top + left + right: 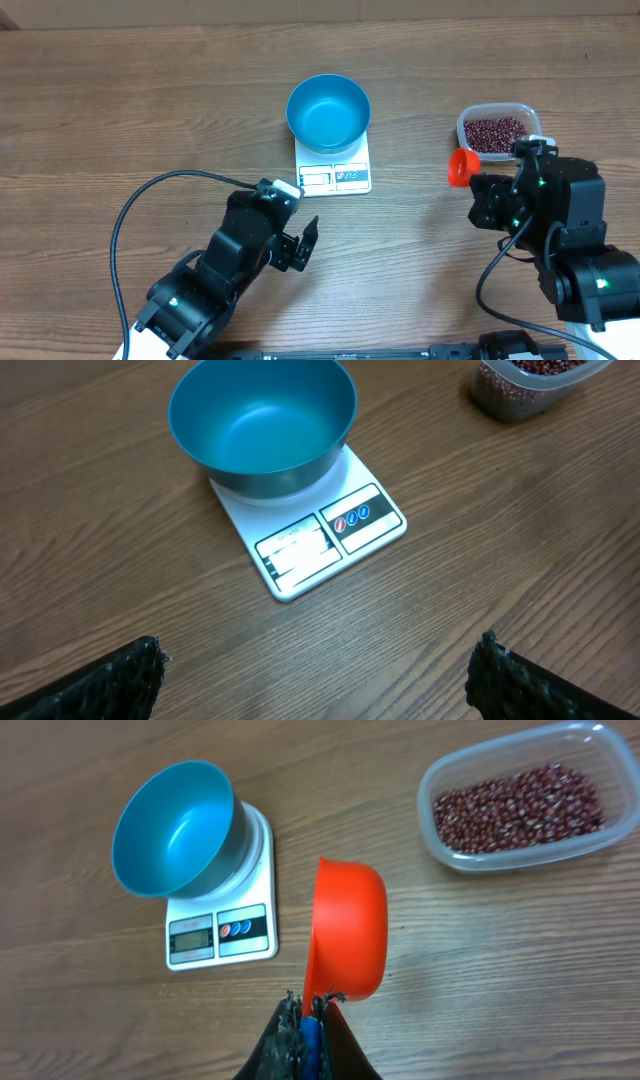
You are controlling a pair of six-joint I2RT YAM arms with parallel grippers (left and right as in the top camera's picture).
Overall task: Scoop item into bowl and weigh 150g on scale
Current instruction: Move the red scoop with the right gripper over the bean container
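Right claw (312, 1010) clenches the orange plastic scoop (348, 925); small dark-red beans (520, 805) lie near, far-right of it. Left claw (304, 243), released, sits farther away.

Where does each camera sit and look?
Overhead: above the table, looking straight down; left arm and right arm show.
Left wrist: on the left arm, facing the bowl on the scale; open left gripper at bottom.
Right wrist: on the right arm, looking down past the right gripper, shut on the orange scoop.
All share bowl and scale.
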